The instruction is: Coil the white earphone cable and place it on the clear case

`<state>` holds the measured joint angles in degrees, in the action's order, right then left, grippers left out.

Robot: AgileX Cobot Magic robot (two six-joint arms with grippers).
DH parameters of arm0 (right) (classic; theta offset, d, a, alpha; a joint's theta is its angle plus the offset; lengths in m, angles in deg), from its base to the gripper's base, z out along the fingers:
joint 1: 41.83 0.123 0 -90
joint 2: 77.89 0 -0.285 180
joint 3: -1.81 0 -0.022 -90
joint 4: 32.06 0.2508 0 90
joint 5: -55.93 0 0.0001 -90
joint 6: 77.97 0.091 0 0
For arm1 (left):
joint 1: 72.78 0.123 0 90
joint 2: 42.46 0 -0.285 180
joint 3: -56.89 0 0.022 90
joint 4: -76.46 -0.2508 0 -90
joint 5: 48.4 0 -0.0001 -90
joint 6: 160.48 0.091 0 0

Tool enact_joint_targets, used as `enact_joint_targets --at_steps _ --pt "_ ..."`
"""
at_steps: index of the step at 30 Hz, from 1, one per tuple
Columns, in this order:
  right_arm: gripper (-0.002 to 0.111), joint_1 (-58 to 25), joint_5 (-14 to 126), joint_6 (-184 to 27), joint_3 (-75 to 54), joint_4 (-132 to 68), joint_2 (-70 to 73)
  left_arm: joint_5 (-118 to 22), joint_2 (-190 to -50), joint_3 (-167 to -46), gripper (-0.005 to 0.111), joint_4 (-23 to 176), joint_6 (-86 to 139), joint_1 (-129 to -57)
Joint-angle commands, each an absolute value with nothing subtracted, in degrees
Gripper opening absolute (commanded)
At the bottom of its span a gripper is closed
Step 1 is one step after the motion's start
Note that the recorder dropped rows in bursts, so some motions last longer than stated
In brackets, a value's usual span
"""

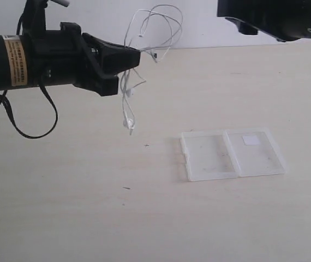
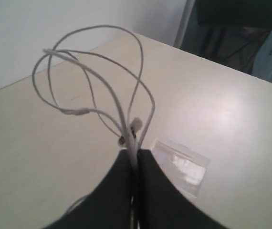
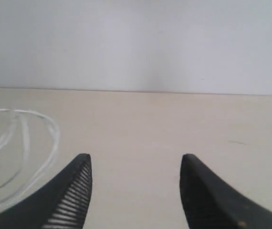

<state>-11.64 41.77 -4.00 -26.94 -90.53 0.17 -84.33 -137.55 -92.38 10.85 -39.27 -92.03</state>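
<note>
The left gripper (image 1: 136, 58) is pinching its two black jaws together on the white earphone cable (image 1: 126, 87), and in the left wrist view the jaws (image 2: 135, 155) are meeting with the thin strands squeezed between them. Several loose loops of the cable (image 2: 78, 112) are springing out beyond the fingertips, with an earbud (image 2: 137, 123) sitting just past the tips. In the exterior view another bunch of strands is hanging down below the jaws, ending in small white pieces (image 1: 128, 124) that are dangling toward the table (image 1: 90, 218).

The whole bundle is hanging to the left of the clear case (image 1: 232, 154) and higher than it, well apart and touching it nowhere. The case is lying flat and opened out, its two halves side by side, with a small white sticker (image 1: 250, 140) showing on the right half. The left wrist view is catching the case (image 2: 181, 167) just beyond the jaws.

The right gripper (image 3: 135, 164) is closing its half-open jaws with nothing between them. It (image 1: 243, 24) is hovering high above the case, toward the back of the table, and the cable's loops (image 3: 55, 138) are showing at the edge of its own view.
</note>
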Motion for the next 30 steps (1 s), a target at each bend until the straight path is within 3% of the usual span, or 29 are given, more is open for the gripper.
enact_joint_targets --at_steps 1,4,5,6,7,18,30 --pt "0.042 -11.84 32.53 -8.44 -27.10 -88.07 -2.43 -85.24 -139.55 -94.39 0.000 9.13 -39.63 -96.95" --pt "0.023 -11.84 33.36 -9.81 -29.18 -88.97 -4.98 -82.96 -143.18 -98.27 0.000 10.41 -39.63 -101.01" --pt "0.009 -11.84 33.47 -9.80 -30.91 -90.16 -6.83 -82.96 -145.26 -100.36 0.000 11.18 -40.04 -102.08" --pt "0.002 -11.84 33.47 -9.80 -31.73 -90.75 -7.69 -82.96 -146.27 -101.26 0.000 11.18 -40.58 -102.50" --pt "0.000 -11.84 33.90 -9.31 -33.83 -91.28 -10.44 -82.96 -148.24 -103.31 0.000 11.18 -41.24 -103.22" --pt "0.000 -11.84 45.55 -7.82 -50.05 -90.49 -34.55 -85.24 -161.55 -112.64 0.000 12.43 -40.86 -105.55" --pt "0.000 -11.84 47.47 -7.82 -53.25 -90.82 -38.08 -89.28 -167.16 -116.04 0.000 7.83 -38.32 -105.55"
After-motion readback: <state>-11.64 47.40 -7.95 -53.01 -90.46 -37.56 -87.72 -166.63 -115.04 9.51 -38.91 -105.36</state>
